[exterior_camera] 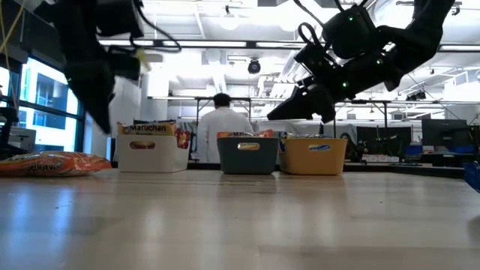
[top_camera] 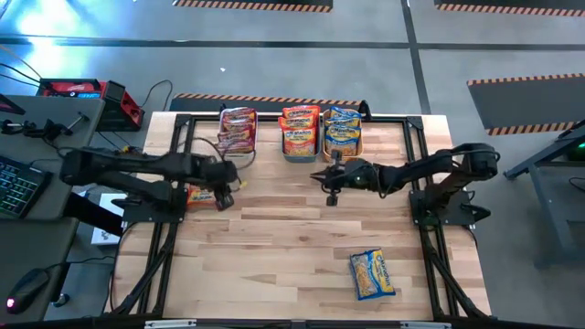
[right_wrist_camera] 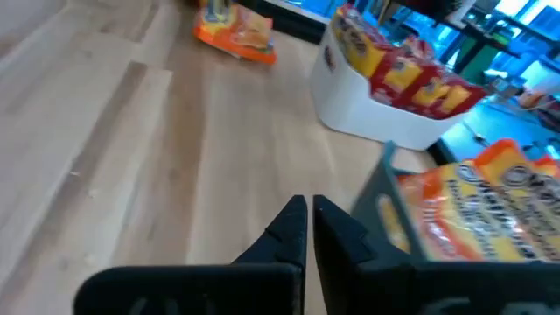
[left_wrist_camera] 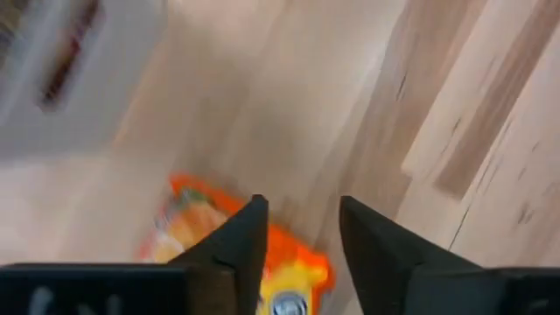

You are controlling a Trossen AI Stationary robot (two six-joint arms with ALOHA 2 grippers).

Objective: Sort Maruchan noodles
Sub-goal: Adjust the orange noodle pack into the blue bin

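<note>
Noodles: orange packet (top_camera: 200,195) flat on table (top_camera: 292,247) under left gripper (left_wrist_camera: 300,229), jaws parted, holding nothing | blue-yellow packet (top_camera: 372,275) lies near front-right | right gripper (right_wrist_camera: 310,213) closed, empty, beside teal bin (exterior_camera: 247,155) | other packets sit in bins

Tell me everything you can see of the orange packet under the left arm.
The orange packet is a flat, crinkly plastic pouch, orange with yellow print, lying flat on the wooden table near its left edge, apart from the bins. The left gripper hangs over it, fingers parted, empty; in the left wrist view the packet shows beyond one finger. Nothing visibly touches it but the table.
</note>
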